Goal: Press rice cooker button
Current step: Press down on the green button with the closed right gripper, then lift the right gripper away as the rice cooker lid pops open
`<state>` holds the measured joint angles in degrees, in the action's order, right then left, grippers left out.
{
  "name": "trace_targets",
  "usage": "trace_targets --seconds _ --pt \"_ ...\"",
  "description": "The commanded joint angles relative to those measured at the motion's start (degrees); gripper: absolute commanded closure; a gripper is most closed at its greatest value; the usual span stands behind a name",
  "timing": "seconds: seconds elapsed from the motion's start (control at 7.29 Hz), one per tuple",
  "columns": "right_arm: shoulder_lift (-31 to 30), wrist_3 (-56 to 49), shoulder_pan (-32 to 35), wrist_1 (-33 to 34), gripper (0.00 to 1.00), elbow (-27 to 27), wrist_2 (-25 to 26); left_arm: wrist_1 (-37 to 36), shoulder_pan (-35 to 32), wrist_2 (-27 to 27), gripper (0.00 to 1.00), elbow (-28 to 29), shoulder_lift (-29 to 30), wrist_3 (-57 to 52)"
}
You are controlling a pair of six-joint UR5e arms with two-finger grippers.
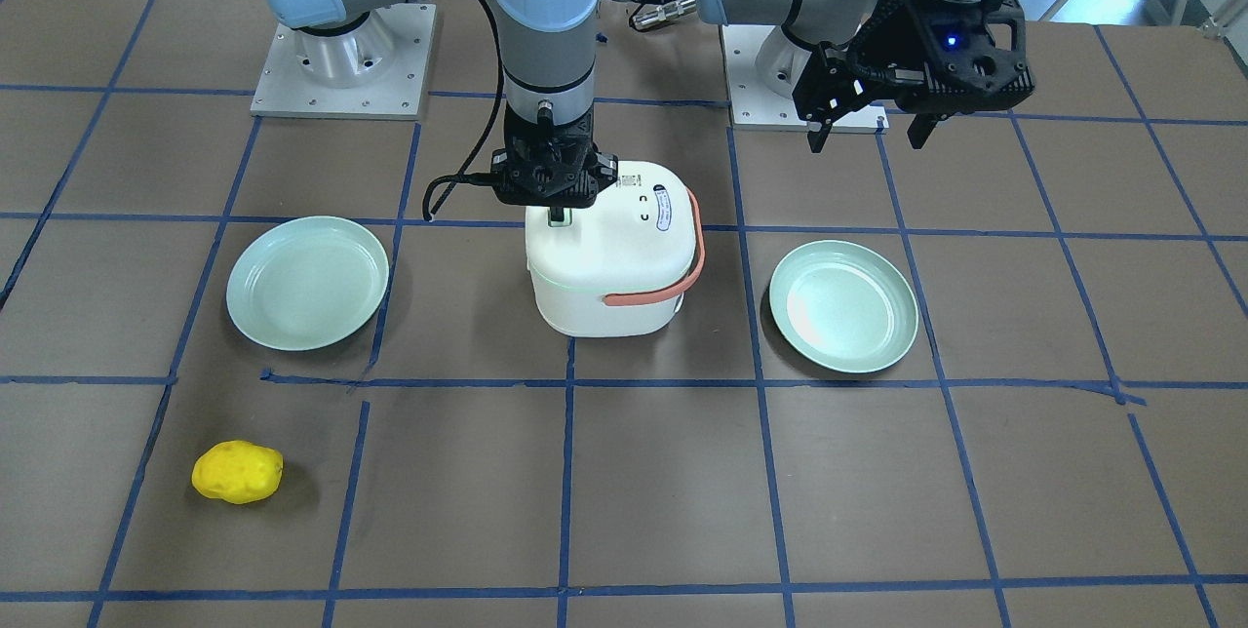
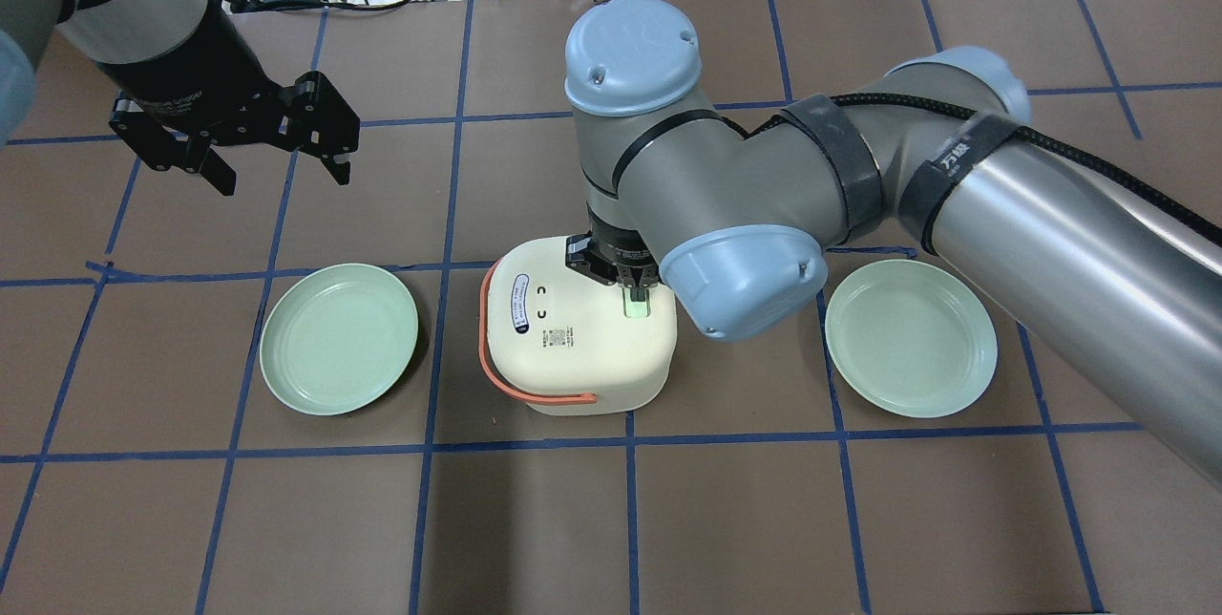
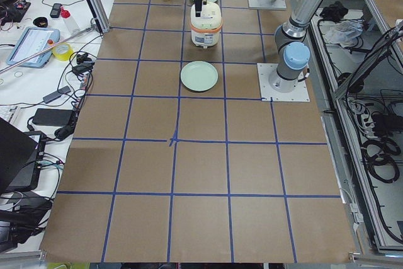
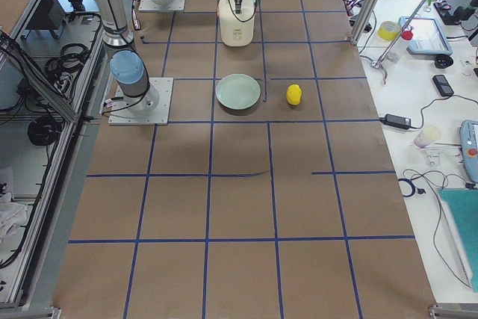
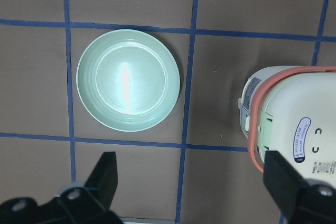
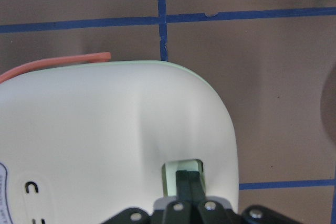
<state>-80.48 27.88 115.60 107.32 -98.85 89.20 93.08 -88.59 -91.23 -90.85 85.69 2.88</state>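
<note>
Your right pincer (image 6: 189, 182), fingers together and empty, rests on the button (image 6: 168, 178) of the rice cooker (image 2: 573, 348); press seemingly underway, release outstanding; left pincer (image 2: 284, 178) spread wide, idle.

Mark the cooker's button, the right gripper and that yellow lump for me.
button (image 2: 634, 310): overhead view, on its green-lit face just past the jaws.
right gripper (image 1: 557, 215): front-facing view, between the tips of the closed jaws.
yellow lump (image 1: 237, 472): front-facing view, middle of its top surface.
</note>
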Motion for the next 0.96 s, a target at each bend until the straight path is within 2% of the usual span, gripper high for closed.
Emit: trace_targets --seconds 0.0,0.14,0.27,0.55,0.69,0.82 --pt "-0.5 0.2 0.0 0.0 0.8 1.1 0.4 0.0 0.0 0.0 0.0 0.0 0.0 -0.1" --pt "-0.9 0.1 -0.4 -0.6 0.05 2.1 2.2 0.0 0.0 0.0 0.0 0.0 0.0 -0.1" --pt "-1.7 -0.7 -1.1 -0.8 0.0 3.7 4.8 0.0 0.0 0.0 0.0 0.0 0.0 0.0" --pt "-2.7 -4.9 -3.6 -2.6 0.0 6.1 6.0 0.0 0.0 0.0 0.0 0.0 0.0 0.0" --pt "-4.2 -10.7 -6.9 -5.8 0.0 7.5 5.6 0.0 0.0 0.0 0.0 0.0 0.0 0.0" --pt "-5.0 -11.6 -9.6 -6.7 0.0 8.7 5.3 0.0 0.0 0.0 0.0 0.0 0.0 -0.1"
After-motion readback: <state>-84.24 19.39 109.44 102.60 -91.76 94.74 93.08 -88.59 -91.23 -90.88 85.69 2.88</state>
